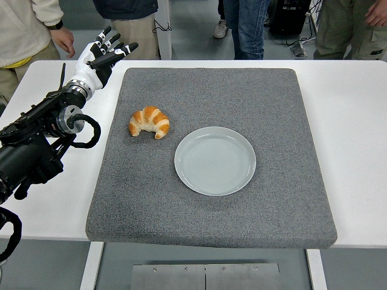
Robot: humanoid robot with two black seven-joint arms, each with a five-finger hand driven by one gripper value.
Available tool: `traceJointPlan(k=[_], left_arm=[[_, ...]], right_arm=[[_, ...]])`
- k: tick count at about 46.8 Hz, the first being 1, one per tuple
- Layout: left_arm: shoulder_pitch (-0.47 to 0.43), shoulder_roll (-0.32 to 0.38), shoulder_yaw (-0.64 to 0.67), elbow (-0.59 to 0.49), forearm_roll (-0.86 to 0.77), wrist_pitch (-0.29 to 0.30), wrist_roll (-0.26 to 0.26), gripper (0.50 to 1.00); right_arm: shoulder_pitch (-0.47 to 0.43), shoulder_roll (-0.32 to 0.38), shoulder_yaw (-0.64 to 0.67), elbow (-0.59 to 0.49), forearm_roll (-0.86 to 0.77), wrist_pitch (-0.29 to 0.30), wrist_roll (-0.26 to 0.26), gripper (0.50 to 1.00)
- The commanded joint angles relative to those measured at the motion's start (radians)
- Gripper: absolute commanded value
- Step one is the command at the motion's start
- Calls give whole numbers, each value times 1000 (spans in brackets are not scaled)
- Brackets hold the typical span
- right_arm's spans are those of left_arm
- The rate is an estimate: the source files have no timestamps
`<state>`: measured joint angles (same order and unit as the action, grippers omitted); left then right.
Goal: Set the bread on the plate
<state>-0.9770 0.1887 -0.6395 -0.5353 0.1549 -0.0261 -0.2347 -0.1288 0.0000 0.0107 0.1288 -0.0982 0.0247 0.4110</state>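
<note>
Bread [149,122], a croissant, is lying on the grey mat [151,199] just left of the empty plate [214,160], apart from its rim. Left hand [100,57] is hovering beyond the mat's far-left corner, its fingers [124,49] extended and spread, holding nothing. Judged step: approach, with no grasp made. Next, the hand is needing to swing right and descend over the croissant on the grey mat [351,109].

Bright, even overhead light; soft faint shadows, sharp focus throughout.
</note>
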Motion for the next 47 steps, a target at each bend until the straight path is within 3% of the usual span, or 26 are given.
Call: traceJointPlan(k=[1, 47], left_arm=[[0, 0, 0, 0, 0, 0, -2, 969], [-9, 6, 6, -17, -6, 5, -9, 969]], right_arm=[[0, 0, 0, 0, 0, 0, 0, 1000], [0, 0, 0, 0, 0, 0, 0, 1000]])
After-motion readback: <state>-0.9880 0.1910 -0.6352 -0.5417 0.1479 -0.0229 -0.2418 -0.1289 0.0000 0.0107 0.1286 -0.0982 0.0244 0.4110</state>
